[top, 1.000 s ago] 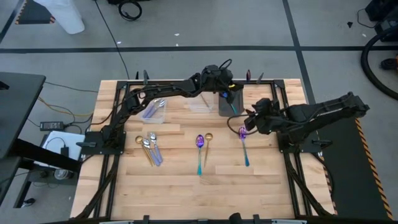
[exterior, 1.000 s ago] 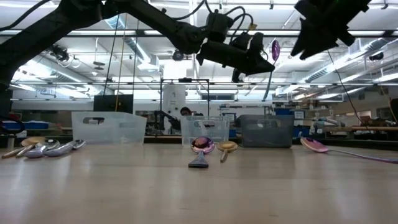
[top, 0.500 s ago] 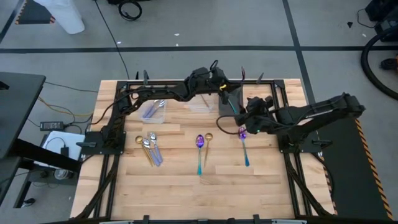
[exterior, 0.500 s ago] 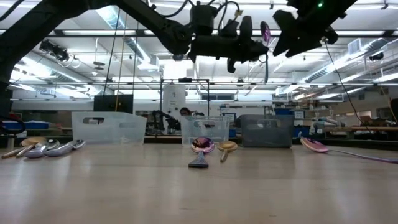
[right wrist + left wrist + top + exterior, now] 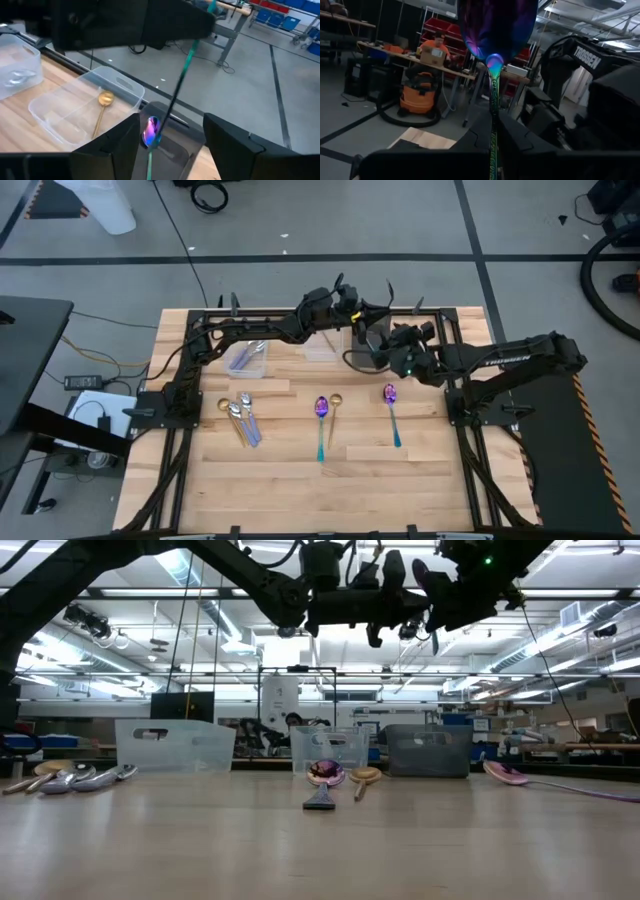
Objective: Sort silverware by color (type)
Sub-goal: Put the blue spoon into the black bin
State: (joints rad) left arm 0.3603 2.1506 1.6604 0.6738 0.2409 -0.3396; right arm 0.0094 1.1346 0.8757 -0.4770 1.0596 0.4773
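High view: left tool (image 5: 360,320) clamped on iridescent spoon (image 5: 496,45) above the far edge, right tool (image 5: 385,348) spread beside it.

The desk (image 5: 300,470) is pale wood in jointed planks, smooth and matt. The spoons lying on it are polished metal: one iridescent purple spoon (image 5: 321,408) with a teal handle, a glossy gold spoon (image 5: 335,402) just beside it. The clear bin (image 5: 75,107) is translucent plastic; the arms are matt black.
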